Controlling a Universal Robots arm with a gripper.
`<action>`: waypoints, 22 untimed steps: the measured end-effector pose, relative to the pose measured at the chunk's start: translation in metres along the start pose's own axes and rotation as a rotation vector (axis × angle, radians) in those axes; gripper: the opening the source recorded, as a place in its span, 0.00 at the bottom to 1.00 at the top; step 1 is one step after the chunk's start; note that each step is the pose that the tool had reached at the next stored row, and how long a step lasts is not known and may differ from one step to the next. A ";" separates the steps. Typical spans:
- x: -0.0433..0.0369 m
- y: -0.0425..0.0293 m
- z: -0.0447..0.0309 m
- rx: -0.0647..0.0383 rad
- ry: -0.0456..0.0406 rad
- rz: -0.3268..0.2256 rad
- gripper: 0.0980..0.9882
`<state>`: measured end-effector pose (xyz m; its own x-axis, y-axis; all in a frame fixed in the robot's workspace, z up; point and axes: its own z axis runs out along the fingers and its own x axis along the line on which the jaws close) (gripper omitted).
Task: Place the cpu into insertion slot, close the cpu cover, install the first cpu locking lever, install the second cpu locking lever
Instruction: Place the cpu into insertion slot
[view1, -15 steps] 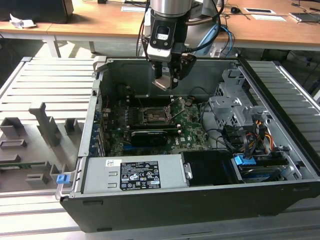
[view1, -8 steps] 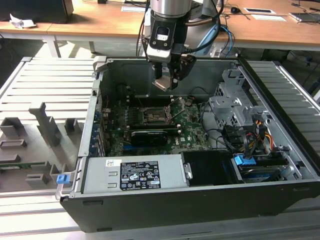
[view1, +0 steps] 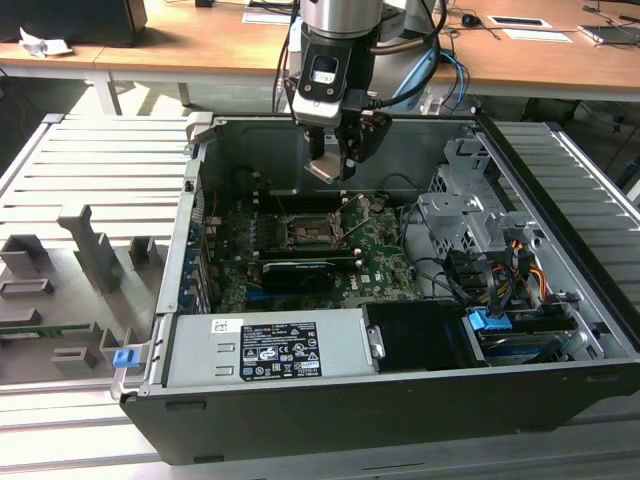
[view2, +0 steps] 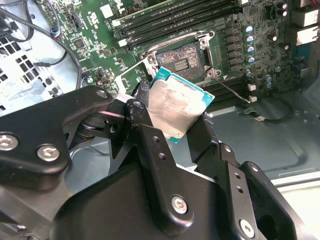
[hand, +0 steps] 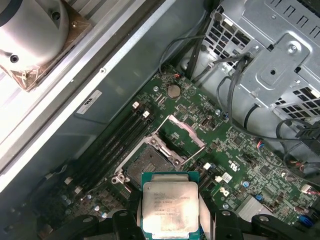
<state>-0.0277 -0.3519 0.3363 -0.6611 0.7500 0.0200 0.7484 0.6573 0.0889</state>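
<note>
Holding cpu (hand: 170, 206) aloft (lower edge hidden)

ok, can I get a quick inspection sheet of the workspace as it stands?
Surface: grey slatted table bearing the open computer case.
Job's things: cpu held above the motherboard; socket empty, cpu cover raised.
Clutter: grey fixture blocks on the table, at the exterior view's left.
Grippers: gripper clamps the cpu by its edges.
Cables: cable bundle beside the drive cage.
Surroundings: wooden desks behind.
</note>
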 end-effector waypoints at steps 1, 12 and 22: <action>0.0000 0.0000 0.0002 0.000 -0.0001 0.001 0.50; -0.0001 -0.0003 0.0033 0.000 -0.0014 0.016 0.50; -0.0001 -0.0004 0.0047 -0.001 -0.0027 0.030 0.50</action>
<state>-0.0277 -0.3519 0.3316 -0.6379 0.7699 0.0201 0.7681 0.6341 0.0889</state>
